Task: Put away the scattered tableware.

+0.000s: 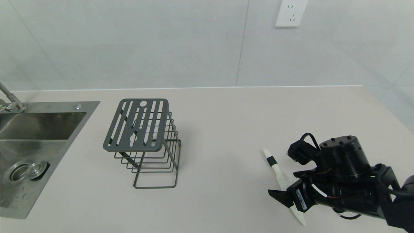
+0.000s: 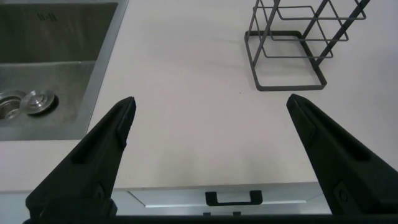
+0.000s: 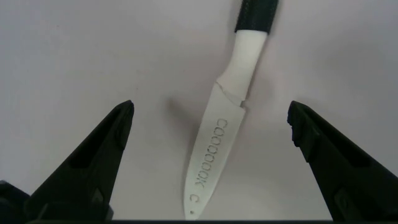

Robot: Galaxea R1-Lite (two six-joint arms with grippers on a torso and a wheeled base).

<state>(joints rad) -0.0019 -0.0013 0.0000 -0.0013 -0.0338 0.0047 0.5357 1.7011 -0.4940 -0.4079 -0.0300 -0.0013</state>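
White knife (image 1: 275,165) with black-banded handle lies flat on beige countertop (image 1: 226,129), lower right of frame. My right pincer (image 3: 210,109) spread wide over blade, holding nothing. Pick-up approach, I judge; next: lower, clamp, carry to dark wire rack (image 1: 139,129).

Small lettering on knife blade (image 3: 211,149)

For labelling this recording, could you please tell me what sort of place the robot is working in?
Most likely a kitchen counter: a stainless steel sink is set into the pale countertop, a slotted wire rack stands beside it, and a white knife lies on the surface.
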